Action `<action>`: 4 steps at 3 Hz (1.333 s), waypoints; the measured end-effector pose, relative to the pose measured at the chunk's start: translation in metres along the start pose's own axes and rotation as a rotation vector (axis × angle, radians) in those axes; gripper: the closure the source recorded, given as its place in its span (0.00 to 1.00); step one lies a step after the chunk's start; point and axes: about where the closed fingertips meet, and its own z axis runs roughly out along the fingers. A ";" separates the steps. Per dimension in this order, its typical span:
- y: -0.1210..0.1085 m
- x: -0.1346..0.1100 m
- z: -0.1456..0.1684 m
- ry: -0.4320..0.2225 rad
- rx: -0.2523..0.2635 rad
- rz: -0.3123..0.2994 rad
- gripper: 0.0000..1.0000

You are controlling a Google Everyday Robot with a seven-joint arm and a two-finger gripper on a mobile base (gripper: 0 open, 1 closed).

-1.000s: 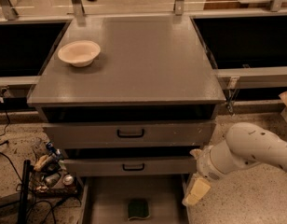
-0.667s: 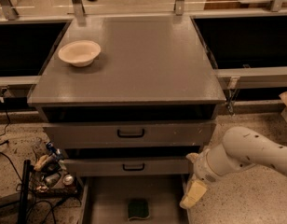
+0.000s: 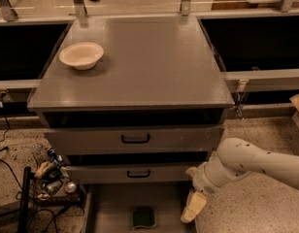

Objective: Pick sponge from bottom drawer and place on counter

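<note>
**Status: pick phase not yet completed.**

1. Bottom drawer [image 3: 113, 203]: pulled out beyond the front edge of the counter [image 3: 154, 67], floor exposed. Opening is not required.
2. Sponge [image 3: 143, 217]: lies flat on the drawer floor, dark green face up, roughly below the midpoint of the counter's front edge. Nothing touches it.
3. Gripper [image 3: 193, 208]: below the counter's front-right corner, at the right side wall of the bottom drawer, pointing downward. It is just beside the sponge on its right, but apart from it. The gripper is open; it holds no sponge.
4. Arm [image 3: 251, 161]: enters from the right side, low, in front of the middle drawer [image 3: 139, 174].
5. Counter: carries a cream bowl [image 3: 81, 55] near the left edge, toward the back-left corner. The area from centre to the right edge is bare and appears usable for placement.

**Remaining, by assessment:**
- Shift the gripper left over the sponge and lower it.
- Grasp the sponge and lift it clear of the drawer walls and of the two upper drawer fronts.
- Set it on the counter, away from the bowl.
</note>
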 end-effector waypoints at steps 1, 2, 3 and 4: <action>0.000 0.000 0.000 0.000 0.000 0.000 0.00; -0.004 0.005 0.020 -0.027 0.000 0.011 0.00; -0.015 0.011 0.043 -0.072 -0.011 0.017 0.00; -0.015 0.011 0.043 -0.072 -0.011 0.017 0.00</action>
